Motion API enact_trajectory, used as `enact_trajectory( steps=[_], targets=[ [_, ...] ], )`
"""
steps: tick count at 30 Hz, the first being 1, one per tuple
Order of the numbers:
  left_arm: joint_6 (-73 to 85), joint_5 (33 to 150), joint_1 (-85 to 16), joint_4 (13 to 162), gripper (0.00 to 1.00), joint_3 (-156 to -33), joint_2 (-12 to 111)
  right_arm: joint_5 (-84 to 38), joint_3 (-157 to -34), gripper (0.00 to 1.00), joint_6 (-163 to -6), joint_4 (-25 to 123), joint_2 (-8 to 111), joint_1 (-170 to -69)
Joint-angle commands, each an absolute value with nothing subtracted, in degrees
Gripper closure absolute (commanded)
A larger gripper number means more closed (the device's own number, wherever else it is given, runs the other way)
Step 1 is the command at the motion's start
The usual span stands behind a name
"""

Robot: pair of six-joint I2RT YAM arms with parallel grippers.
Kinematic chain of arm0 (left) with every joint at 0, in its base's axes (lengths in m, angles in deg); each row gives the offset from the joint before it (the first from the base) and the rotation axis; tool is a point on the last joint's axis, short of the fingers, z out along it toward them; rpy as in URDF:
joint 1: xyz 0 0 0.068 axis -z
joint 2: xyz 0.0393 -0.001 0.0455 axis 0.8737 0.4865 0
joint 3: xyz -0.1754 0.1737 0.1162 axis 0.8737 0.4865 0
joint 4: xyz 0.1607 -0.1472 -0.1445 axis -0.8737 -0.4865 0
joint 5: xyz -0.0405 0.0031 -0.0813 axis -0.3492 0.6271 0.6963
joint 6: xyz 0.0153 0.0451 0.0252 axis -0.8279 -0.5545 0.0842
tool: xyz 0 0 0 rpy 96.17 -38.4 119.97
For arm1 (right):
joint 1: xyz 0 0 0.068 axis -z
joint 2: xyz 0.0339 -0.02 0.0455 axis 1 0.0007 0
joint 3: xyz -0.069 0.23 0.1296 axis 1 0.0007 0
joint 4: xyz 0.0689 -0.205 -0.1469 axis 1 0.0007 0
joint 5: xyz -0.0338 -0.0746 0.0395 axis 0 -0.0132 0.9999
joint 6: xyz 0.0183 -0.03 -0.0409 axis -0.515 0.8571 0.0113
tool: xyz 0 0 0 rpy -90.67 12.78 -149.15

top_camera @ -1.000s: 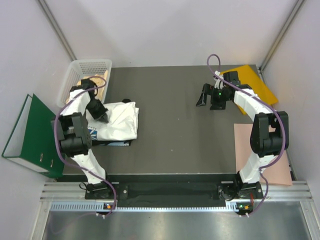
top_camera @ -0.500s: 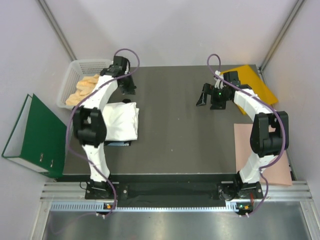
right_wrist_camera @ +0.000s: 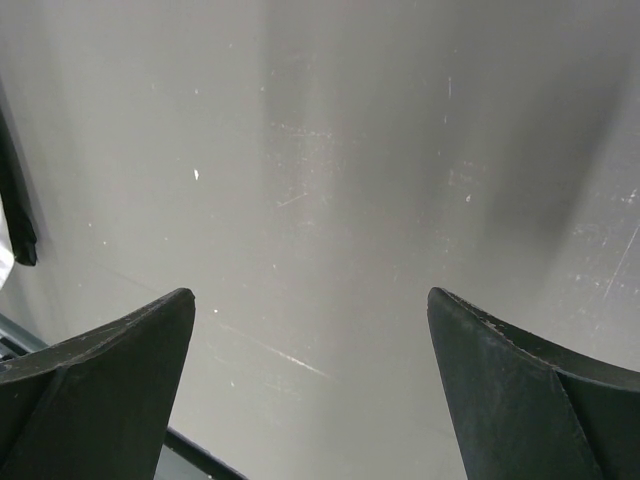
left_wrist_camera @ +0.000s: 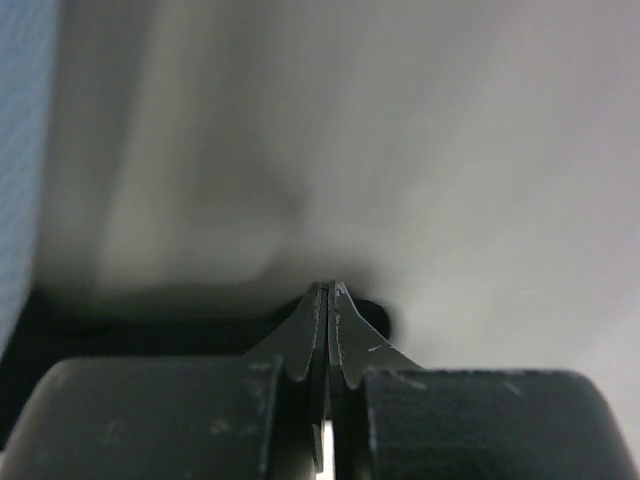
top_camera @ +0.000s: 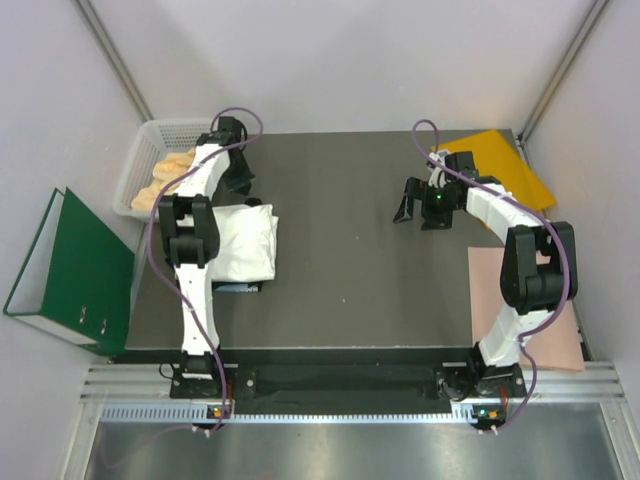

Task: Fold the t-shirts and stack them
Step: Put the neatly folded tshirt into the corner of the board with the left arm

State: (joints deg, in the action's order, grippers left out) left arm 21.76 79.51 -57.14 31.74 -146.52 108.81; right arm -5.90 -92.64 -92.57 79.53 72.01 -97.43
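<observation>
Hovering just beyond the far edge of the white t-shirt [top_camera: 243, 243], my left pincer [top_camera: 240, 178] is closed tight. From the wrist camera the left pincer [left_wrist_camera: 329, 292] shows its two tips pressed together, with nothing I can see caught between them. The white t-shirt lies folded into a compact rectangle on the dark tabletop [top_camera: 340, 280]. I take the dark layer peeking out from under its near edge to be the black t-shirt [top_camera: 252, 288], at the bottom of the pile.

Well off to the white t-shirt's right, my right pincer [top_camera: 407, 203] hangs with its jaws spread wide and empty. Its own camera shows the right pincer [right_wrist_camera: 310, 294] framing only bare, scuffed tabletop. Beyond the shirt's far left corner stands a white basket [top_camera: 185, 123] with peach-coloured cloth [top_camera: 165, 172] in it. A green binder [top_camera: 65, 265] lies to the shirt's left, off the tabletop.

I judge the folding done and the stacking all but finished, since one shirt sits on the other and neither pincer holds anything. As I read it, the next move calls for a push of the pile towards the near edge of the table. If the lower layer then juts out, a light nudge at the white t-shirt's near edge would square it. If not, both arms can draw clear of the shirt without dragging a corner loose.
</observation>
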Motion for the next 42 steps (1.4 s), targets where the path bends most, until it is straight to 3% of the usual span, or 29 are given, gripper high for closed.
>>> enact_trajectory(
  steps=[1, 20, 29, 34, 42],
  targets=[
    [21.12, 77.02, -58.60, 29.53, 1.00, -138.56, 102.84, -6.09, -93.65, 0.00, -91.49, 77.64, 70.45, -97.78],
    [25.34, 74.64, -58.69, 28.73, 1.00, -106.37, 82.71, -5.38, -94.18, 0.00, -90.88, 77.29, 72.91, -97.87],
    [21.39, 80.18, -52.12, 37.16, 1.00, -113.56, 72.17, -5.12, -91.81, 0.00, -91.32, 76.14, 71.42, -97.96],
    [19.89, 85.08, -45.09, 35.86, 1.00, -118.31, 74.96, -5.21, -90.57, 0.00, -91.41, 75.71, 70.80, -97.87],
    [23.84, 87.21, -37.69, 35.86, 1.00, -108.13, 75.85, -6.17, -90.92, 0.00, -91.41, 76.14, 70.27, -97.78]
  ],
)
